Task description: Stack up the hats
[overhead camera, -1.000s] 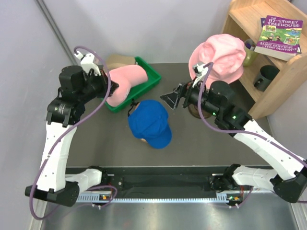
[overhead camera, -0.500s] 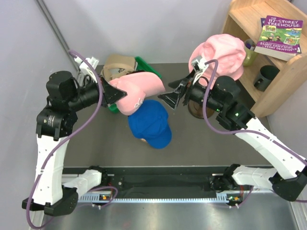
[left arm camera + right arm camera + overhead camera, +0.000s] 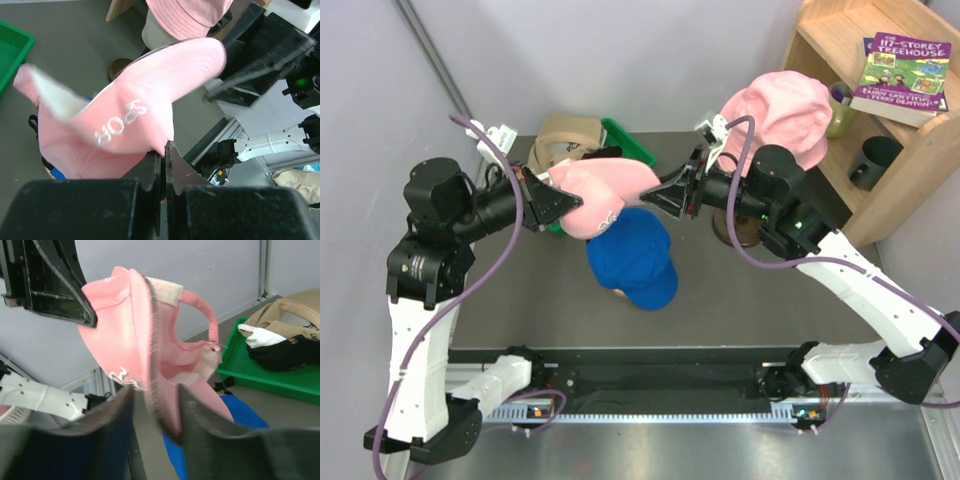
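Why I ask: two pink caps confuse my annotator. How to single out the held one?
Find the blue cap at centre. Above it a pink cap hangs, pinched by the left gripper, the right gripper straddling its edge. The other pink hat sits beside the wooden shelf.

Green tray rear-left; wood shelf w/ book right.

Purple book cover reading "117-Storey Treehouse", pink cap with white embroidered lettering, not clearly legible
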### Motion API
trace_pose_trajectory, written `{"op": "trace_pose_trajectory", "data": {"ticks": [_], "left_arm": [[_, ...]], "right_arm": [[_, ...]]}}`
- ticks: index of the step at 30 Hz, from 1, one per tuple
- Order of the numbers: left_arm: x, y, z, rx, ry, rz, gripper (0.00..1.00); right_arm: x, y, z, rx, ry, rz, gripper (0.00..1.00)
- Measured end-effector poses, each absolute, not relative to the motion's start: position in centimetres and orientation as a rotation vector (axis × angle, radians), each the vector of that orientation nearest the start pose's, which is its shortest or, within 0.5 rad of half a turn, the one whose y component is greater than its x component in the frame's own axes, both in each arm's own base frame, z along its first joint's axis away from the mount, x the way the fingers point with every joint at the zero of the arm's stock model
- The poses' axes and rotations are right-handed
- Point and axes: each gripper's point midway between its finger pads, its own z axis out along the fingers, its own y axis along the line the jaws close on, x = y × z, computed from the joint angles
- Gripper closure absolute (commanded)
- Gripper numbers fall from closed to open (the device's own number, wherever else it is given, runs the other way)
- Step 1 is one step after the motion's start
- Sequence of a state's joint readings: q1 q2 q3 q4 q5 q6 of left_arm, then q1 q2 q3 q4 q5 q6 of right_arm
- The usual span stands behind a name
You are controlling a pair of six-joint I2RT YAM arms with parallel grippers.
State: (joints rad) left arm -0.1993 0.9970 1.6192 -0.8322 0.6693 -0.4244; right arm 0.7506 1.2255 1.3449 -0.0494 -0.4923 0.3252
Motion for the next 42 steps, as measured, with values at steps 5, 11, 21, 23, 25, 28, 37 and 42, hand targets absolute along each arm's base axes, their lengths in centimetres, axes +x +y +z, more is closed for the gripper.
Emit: {"op": "trace_pose_trajectory", "data": {"ticks": [5, 11, 21, 23, 25, 28, 37, 42], "left_arm": [[19.9, -16.3, 45.2, 0.277, 1.81, -1.024, 0.14], [21.7, -13.7, 45.6, 0.089, 1.813, -0.859, 0.01], [22.4, -4.3, 47.5, -0.378, 1.682, -0.427, 0.01], [22.2, -3.4, 47.5, -0.411, 1.669, -0.388, 0.01], [22.1, -2.8, 47.3, -0.434, 1.666, -0.359, 0.01], [22.1, -2.4, 47.1, -0.451, 1.67, -0.335, 0.01], [22.1, -1.7, 47.0, -0.47, 1.662, -0.3, 0.01], [22.1, -1.5, 47.0, -0.467, 1.661, -0.281, 0.01]], "right_arm": [[21.1, 34.1, 42.9, -0.783, 1.458, 1.267, 1.0], [21.7, 33.6, 42.7, -0.606, 1.583, 1.3, 1.0], [21.8, 32.0, 45.9, -0.214, 1.62, 1.458, 1.0], [21.6, 32.3, 45.6, -0.169, 1.628, 1.495, 1.0], [21.2, 32.9, 44.4, -0.126, 1.657, 1.537, 1.0], [20.9, 33.8, 41.3, -0.067, 1.717, 1.591, 1.0], [20.4, 32.9, 33.1, 0.114, 1.891, 1.596, 1.0], [19.4, 30.9, 33.1, 0.164, 1.831, 1.635, 1.0]]}}
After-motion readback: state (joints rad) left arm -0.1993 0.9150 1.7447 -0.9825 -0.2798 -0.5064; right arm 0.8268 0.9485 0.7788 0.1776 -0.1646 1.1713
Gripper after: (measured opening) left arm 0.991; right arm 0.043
